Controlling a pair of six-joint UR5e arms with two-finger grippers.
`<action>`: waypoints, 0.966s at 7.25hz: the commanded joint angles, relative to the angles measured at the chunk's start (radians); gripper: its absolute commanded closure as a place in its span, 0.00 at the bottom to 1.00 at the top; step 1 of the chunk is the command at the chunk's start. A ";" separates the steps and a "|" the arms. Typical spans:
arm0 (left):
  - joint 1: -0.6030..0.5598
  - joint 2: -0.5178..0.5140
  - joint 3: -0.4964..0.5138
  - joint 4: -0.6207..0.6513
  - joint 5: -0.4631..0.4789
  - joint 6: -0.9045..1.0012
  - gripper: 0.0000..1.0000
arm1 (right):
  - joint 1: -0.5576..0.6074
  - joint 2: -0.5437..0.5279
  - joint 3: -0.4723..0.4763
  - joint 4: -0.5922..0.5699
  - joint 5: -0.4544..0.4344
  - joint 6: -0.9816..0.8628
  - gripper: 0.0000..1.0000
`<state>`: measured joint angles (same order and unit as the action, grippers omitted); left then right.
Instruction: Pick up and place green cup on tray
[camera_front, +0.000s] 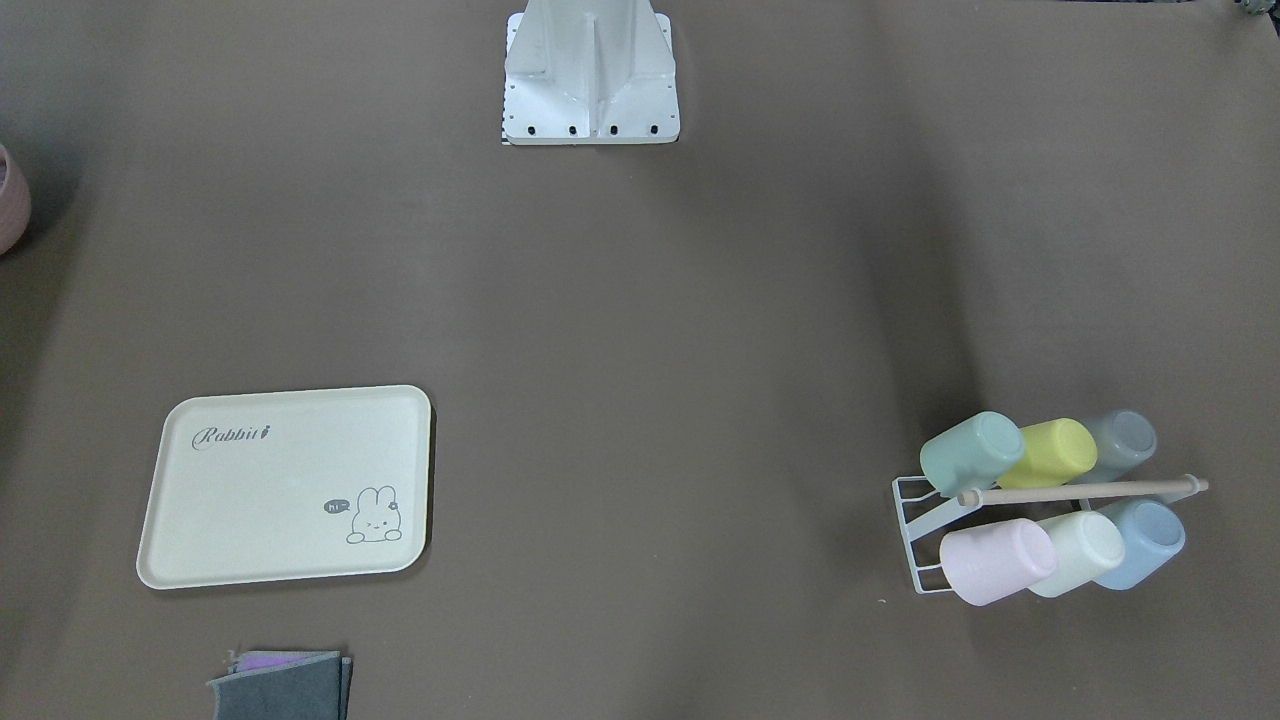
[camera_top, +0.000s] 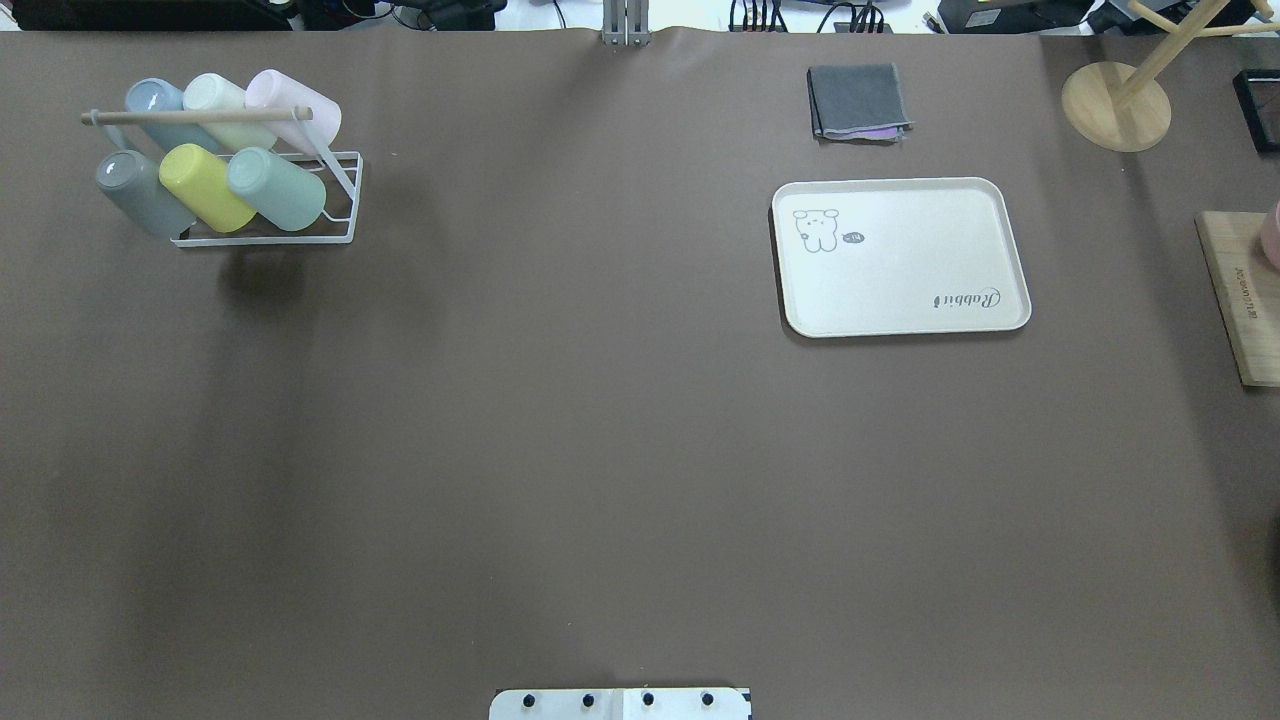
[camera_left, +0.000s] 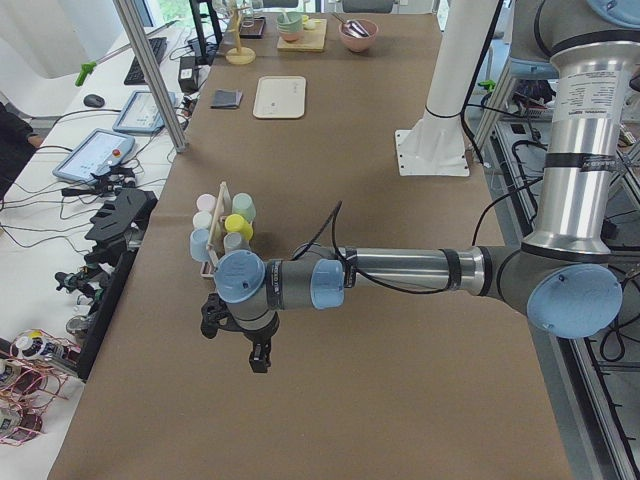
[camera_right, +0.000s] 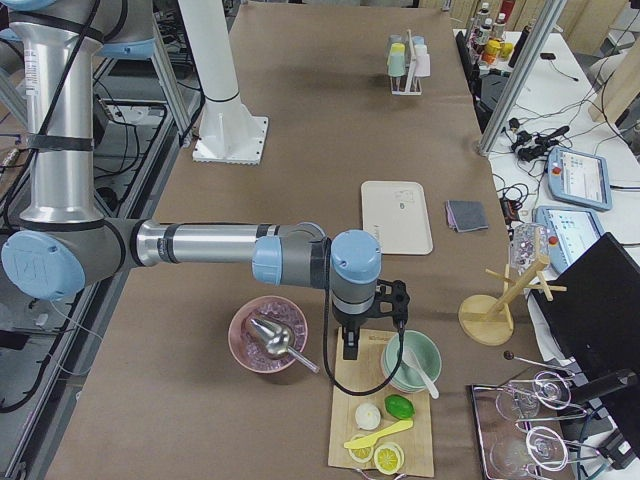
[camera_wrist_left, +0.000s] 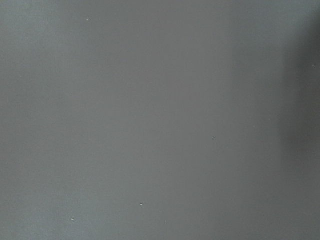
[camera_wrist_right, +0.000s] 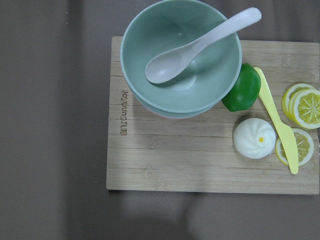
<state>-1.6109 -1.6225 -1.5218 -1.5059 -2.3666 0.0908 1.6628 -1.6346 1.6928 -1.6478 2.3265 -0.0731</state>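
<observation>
The green cup (camera_top: 275, 187) lies on its side in a white wire rack (camera_top: 340, 215) at the far left of the table, beside a yellow cup (camera_top: 205, 186) and a grey one. It also shows in the front view (camera_front: 968, 452). The cream tray (camera_top: 900, 290) with "Rabbit" lettering lies empty at the far right, also in the front view (camera_front: 285, 470). My left gripper (camera_left: 235, 345) hangs over bare table short of the rack; I cannot tell its state. My right gripper (camera_right: 372, 325) hangs over a wooden board, far from the tray; I cannot tell its state.
The rack also holds pink, cream and blue cups. A folded grey cloth (camera_top: 858, 102) lies beyond the tray. A wooden board (camera_wrist_right: 200, 160) carries a green bowl (camera_wrist_right: 180, 55) with a spoon, a lime, a bun and lemon slices. A pink bowl (camera_right: 268, 335) stands beside it.
</observation>
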 joint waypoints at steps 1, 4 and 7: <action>0.000 0.000 0.002 0.000 0.000 0.000 0.02 | 0.000 -0.001 0.001 0.000 -0.001 -0.001 0.00; 0.002 0.000 0.014 -0.002 0.001 0.001 0.02 | 0.000 -0.002 0.004 0.000 0.001 -0.002 0.00; -0.001 0.001 0.017 0.001 0.004 0.000 0.02 | 0.002 -0.013 0.031 0.008 -0.018 -0.013 0.00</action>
<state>-1.6111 -1.6221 -1.5008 -1.5062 -2.3631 0.0916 1.6640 -1.6449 1.7134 -1.6405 2.3174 -0.0820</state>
